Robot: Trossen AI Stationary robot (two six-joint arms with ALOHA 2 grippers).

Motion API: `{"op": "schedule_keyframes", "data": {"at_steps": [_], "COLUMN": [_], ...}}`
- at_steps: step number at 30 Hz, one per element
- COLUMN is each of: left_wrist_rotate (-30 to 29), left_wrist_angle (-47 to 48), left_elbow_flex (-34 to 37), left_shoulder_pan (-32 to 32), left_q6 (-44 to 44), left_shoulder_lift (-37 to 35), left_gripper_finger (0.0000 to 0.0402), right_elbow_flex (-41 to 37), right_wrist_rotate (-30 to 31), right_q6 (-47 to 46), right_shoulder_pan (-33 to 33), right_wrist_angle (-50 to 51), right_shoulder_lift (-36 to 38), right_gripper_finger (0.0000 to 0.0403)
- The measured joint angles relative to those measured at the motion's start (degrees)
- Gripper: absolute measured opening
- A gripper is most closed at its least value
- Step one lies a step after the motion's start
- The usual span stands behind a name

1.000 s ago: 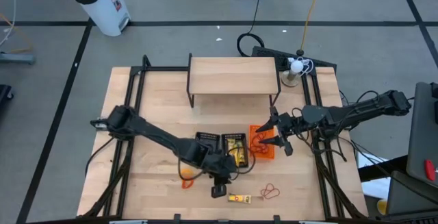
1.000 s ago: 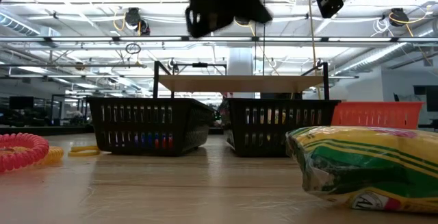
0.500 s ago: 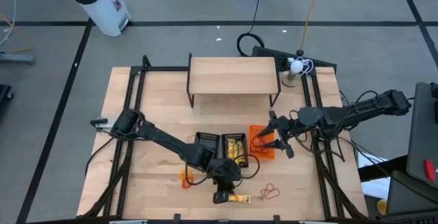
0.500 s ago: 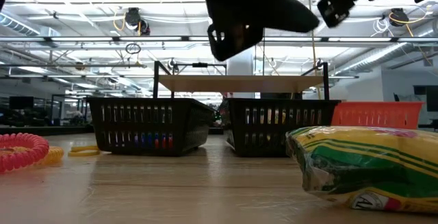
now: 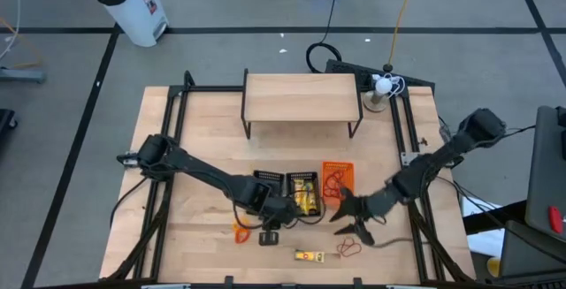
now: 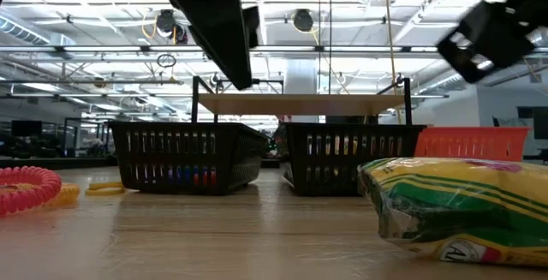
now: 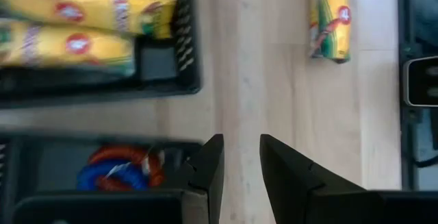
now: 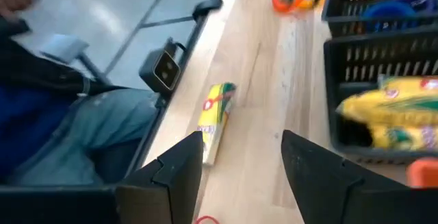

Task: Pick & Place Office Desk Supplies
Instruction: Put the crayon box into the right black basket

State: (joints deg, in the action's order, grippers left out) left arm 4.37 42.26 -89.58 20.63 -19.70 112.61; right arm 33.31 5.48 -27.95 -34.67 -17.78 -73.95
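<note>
Reaching toward the bench's front edge, the right gripper (image 5: 352,227) hangs with jaws apart and empty, near the yellow crayon pack (image 5: 309,255) lying loose on the wood. To take it well, line the jaws across its narrow width and drop squarely. The left gripper (image 7: 239,169), narrowly parted and holding nothing, moves by the black baskets (image 5: 285,186) holding other packs.

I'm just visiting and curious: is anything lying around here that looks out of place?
Yes. One yellow packet lies loose on the table near the front edge, while similar packets sit in the black basket. Some rubber bands lie loose beside it too.
</note>
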Motion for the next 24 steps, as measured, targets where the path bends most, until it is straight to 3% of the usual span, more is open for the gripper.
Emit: {"op": "schedule_keyframes", "data": {"at_steps": [6,15,24], "left_wrist_rotate": [-5.0,-11.2,-12.0], "left_wrist_angle": [2.1,3.3,5.0], "left_elbow_flex": [0.0,0.0,0.0], "left_shoulder_pan": [2.1,6.5,7.8], "left_q6": [-2.9,-4.0,-5.9], "left_shoulder_lift": [-3.3,-5.0,-5.1], "left_gripper_finger": [0.0095,0.0095,0.0095], "right_elbow_flex": [2.3,15.1,17.5], "right_wrist_rotate": [9.7,9.5,8.0], "right_q6": [-5.6,-1.5,-3.4], "right_shoulder_pan": [-7.9,-10.1,-8.7], "right_wrist_angle": [-1.9,-1.6,1.7], "right_shoulder_lift": [-8.7,-26.5,-30.0], "right_gripper_finger": [0.0187,0.0187,0.0187]}}
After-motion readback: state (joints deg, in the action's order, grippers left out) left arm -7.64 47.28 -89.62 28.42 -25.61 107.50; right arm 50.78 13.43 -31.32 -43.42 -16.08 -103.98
